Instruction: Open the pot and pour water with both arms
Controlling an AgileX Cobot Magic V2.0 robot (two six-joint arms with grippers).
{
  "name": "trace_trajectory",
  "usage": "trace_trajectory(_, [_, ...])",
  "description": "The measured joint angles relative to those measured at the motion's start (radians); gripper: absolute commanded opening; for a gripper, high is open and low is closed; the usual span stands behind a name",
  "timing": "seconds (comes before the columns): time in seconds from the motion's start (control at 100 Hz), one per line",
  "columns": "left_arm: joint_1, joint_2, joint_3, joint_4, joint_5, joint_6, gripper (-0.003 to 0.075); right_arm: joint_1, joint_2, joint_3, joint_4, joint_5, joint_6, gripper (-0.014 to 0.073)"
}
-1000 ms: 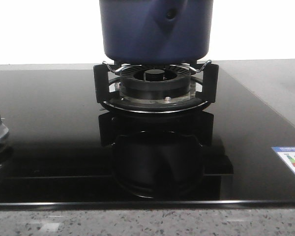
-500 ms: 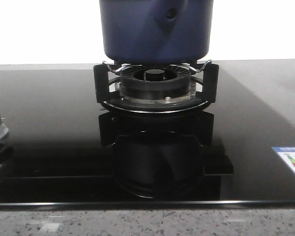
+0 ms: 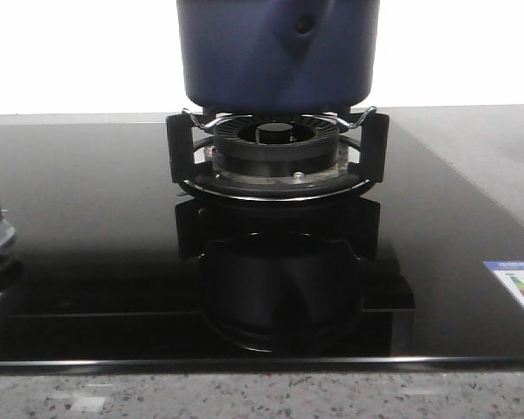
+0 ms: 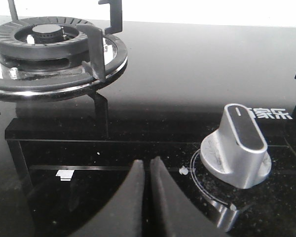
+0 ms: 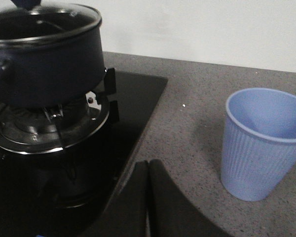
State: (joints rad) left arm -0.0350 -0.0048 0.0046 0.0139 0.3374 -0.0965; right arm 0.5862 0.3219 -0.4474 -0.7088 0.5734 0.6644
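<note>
Pot: dark blue metal pot sits on the black burner grate of the glossy black glass hob, its clear glass lid lying on the rim
Cup: pale blue ribbed plastic cup stands upright on the grey speckled counter, well apart from the pot, off the hob's edge
Left gripper: left gripper has its black fingers pressed together on nothing, low over the hob near the silver control knob and another burner
Right gripper: right gripper likewise pinched closed and empty, hanging over the hob's edge between pot and cup
Stage: lid on, cup's contents not visible; this fits a pot yet to be opened or one closed again after pouring
Risks: closed fingers could glance off the lid knob and skid the glass lid; a light cup may tip if brushed; the left fingers could nudge the control knob; a heavy pot could swing and spill
</note>
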Motion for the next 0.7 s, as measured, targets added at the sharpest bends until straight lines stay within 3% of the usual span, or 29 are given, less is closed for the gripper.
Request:
trace_trajectory(0.13, [0.0, 0.0, 0.0, 0.0, 0.0, 0.0, -0.002, -0.182, 0.0, 0.001, 0.22, -0.094, -0.253, -0.0071])
trace_trajectory(0.28, [0.0, 0.0, 0.0, 0.0, 0.0, 0.0, -0.002, -0.373, 0.0, 0.048, 0.457, -0.322, -0.511, -0.0071])
trace_trajectory(0.51, [0.0, 0.0, 0.0, 0.0, 0.0, 0.0, -0.002, -0.554, -0.007, 0.275, 0.554, -0.663, -0.564, -0.0071])
trace_trajectory(0.7, [0.0, 0.0, 0.0, 0.0, 0.0, 0.0, -0.002, -0.592, -0.114, 0.448, 0.61, -0.667, -0.562, -0.0071])
